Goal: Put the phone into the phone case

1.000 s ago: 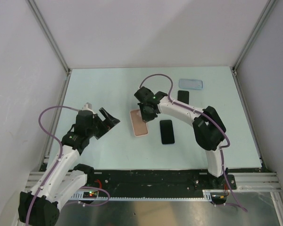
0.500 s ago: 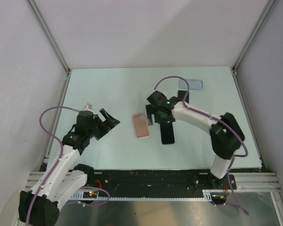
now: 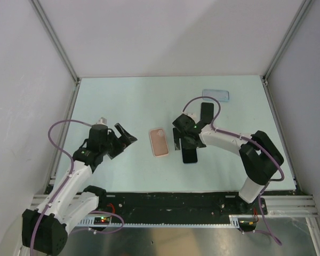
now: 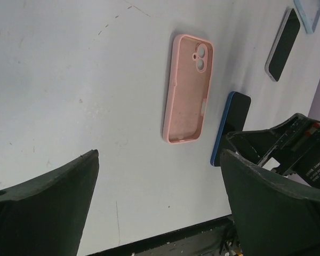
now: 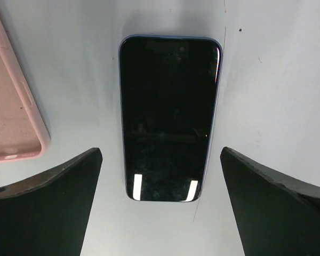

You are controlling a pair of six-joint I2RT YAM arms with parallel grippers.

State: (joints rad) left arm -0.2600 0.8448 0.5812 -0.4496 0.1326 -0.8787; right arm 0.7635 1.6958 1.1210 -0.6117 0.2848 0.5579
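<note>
A black phone with a blue rim (image 5: 169,117) lies flat and face up on the table, near the middle (image 3: 190,156). My right gripper (image 5: 160,152) hovers open just above its near end, one finger on each side, touching nothing; from above it (image 3: 185,142) covers the phone's far half. A second black phone (image 3: 207,110) lies farther back, beside the light-blue phone case (image 3: 216,95) at the back right. My left gripper (image 3: 124,141) hangs open and empty over the left of the table (image 4: 159,154).
A pink case (image 3: 159,142) lies hollow side up just left of the blue-rimmed phone (image 4: 232,122), and shows in the left wrist view (image 4: 189,88). White walls and metal rails bound the table; a black strip runs along its near edge.
My right gripper has opened, left the pink case and moved right and nearer, to above the blue-rimmed phone. The left arm has barely moved.
</note>
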